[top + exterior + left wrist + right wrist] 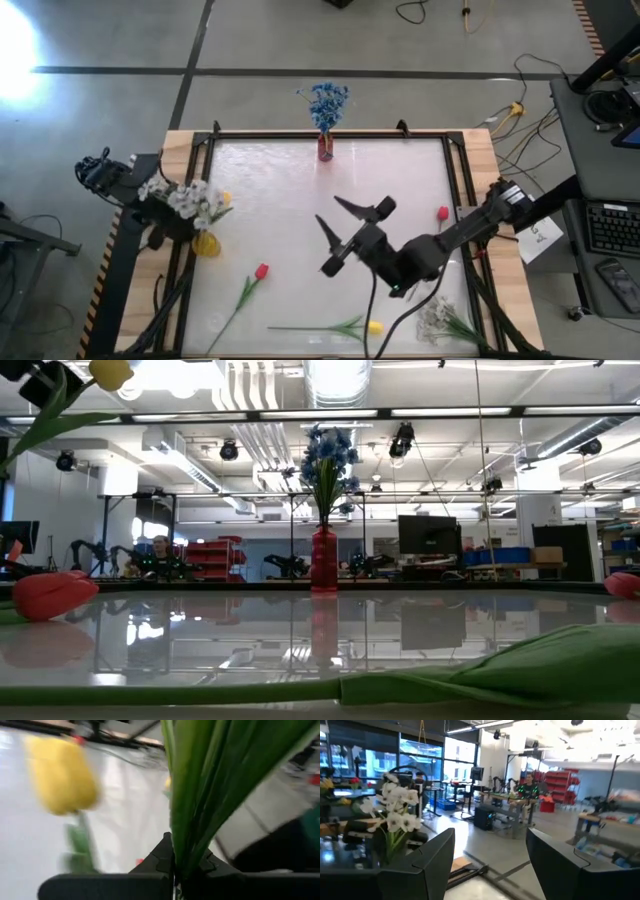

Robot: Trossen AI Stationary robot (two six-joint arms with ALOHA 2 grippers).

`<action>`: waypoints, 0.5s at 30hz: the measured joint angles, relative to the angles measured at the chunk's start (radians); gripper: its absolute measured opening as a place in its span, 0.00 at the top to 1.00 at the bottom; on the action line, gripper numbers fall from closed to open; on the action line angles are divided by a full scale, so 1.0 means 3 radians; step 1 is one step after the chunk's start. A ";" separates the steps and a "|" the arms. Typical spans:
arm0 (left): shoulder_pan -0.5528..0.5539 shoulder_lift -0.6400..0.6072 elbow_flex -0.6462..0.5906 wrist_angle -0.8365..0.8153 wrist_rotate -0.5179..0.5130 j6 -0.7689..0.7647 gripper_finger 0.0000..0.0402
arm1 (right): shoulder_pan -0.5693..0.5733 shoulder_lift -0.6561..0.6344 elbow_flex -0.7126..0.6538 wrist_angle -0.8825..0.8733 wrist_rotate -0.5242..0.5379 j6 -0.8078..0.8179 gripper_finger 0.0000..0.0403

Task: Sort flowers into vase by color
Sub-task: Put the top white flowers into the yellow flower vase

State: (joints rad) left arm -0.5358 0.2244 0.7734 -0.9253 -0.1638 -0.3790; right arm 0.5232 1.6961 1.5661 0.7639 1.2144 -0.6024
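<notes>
My left gripper [175, 870] is at the table's left edge, shut on a yellow tulip whose head [227, 198] shows beside a white spray [190, 202]. That spray stands in a yellow vase [205, 243]. In the low view the tulip's head [110, 372] hangs high at the left. My right gripper [340, 222] hovers open over the table's middle and touches nothing. A red vase [325, 148] with blue blossoms [327, 102] stands at the far edge. Loose on the table lie a red tulip [262, 270], a yellow tulip [375, 326], another red tulip [442, 213] and a white spray [438, 318]. My left gripper pinches the yellow tulip by its green stem and leaves [192, 820] between the two fingers [160, 857]. The flower is lifted clear of the table, and its head [62, 775] stands off beyond the fingers. The white spray hides the hold in the high view.
A black frame [330, 134] runs around the shiny white table top. The right arm [470, 228] reaches in from the right edge. Cables hang down at the near edge [372, 310]. Bare surface lies between the red vase and the right gripper.
</notes>
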 joint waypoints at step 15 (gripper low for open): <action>-0.0001 0.0724 0.0049 0.0028 -0.0692 -0.0377 1.00 | 0.0009 -0.0731 -0.0048 -0.0026 -0.0031 -0.1350 0.42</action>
State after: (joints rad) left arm -0.5362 0.4417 0.7883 -0.9170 -0.3713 -0.4922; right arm 0.5259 1.4767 1.5518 0.7563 1.2053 -1.0074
